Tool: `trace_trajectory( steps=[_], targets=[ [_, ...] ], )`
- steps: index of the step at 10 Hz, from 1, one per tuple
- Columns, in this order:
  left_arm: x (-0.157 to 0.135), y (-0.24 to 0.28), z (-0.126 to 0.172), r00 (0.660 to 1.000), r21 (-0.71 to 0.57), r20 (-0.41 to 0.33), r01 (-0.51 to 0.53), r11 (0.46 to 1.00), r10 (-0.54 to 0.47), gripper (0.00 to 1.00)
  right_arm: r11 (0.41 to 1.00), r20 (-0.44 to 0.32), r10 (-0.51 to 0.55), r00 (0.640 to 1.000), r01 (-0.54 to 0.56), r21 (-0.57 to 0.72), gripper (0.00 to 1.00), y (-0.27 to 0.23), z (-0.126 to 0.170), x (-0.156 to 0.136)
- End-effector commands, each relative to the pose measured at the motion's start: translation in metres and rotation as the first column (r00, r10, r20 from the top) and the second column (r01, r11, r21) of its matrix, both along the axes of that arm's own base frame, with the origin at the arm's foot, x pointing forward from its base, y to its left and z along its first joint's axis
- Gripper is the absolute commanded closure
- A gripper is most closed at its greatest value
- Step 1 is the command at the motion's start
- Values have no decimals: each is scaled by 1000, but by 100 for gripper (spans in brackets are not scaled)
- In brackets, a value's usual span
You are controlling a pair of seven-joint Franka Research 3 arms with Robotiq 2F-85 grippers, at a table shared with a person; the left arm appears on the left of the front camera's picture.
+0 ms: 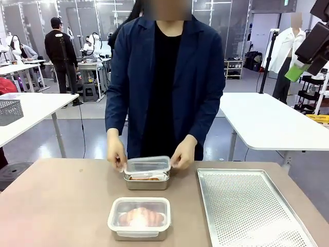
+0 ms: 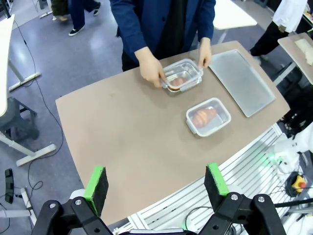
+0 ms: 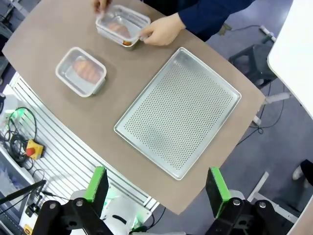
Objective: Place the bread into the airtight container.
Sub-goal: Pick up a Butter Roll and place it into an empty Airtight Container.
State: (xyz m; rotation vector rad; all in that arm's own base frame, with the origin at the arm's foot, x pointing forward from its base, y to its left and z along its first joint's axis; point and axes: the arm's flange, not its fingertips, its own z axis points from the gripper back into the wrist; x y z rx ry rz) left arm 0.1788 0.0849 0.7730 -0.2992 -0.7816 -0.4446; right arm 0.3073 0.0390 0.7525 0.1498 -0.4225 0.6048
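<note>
Two clear-lidded metal containers stand on the brown table. The near container [image 1: 139, 218] [image 2: 208, 116] [image 3: 81, 71] is lidded, with a golden-brown croissant [image 1: 141, 216] showing through the lid. The far container [image 1: 147, 173] [image 2: 182, 76] [image 3: 122, 24] holds the second croissant [image 1: 144, 178], and the person's hands [image 1: 116, 154] [image 1: 183, 153] hold its lid tilted just over it from both sides. My left gripper [image 2: 156, 183] hangs open high above the table's near edge. My right gripper [image 3: 159, 184] is open too, high above the tray's side. A green pad [image 1: 297, 71] of the right arm shows at the upper right.
A perforated metal baking tray [image 1: 247, 206] [image 3: 178, 111] [image 2: 238, 81] lies bare on the table's right part. White tables stand behind the person on both sides, and people work at benches farther back.
</note>
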Motion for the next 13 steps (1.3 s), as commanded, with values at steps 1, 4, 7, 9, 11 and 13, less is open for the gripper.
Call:
trace_trajectory(
  steps=[1,4,7,9,11,13],
  targets=[
    [-1,-1,2,1000,-3,5,15,1000,-15,0,1000,10,11,1000,-10,-8,0,-3,-1,0],
    [-1,-1,2,1000,-3,5,15,1000,-15,0,1000,10,11,1000,-10,-8,0,-3,-1,0],
    [-1,-1,2,1000,-3,5,15,1000,-15,0,1000,10,11,1000,-10,-8,0,-3,-1,0],
    [-1,-1,2,1000,-3,5,15,1000,-15,0,1000,10,11,1000,-10,-8,0,-3,-1,0],
    [-1,-1,2,1000,-3,5,15,1000,-15,0,1000,10,11,1000,-10,-8,0,-3,-1,0],
    [-1,-1,2,1000,-3,5,15,1000,-15,0,1000,10,11,1000,-10,-8,0,-3,-1,0]
  ],
)
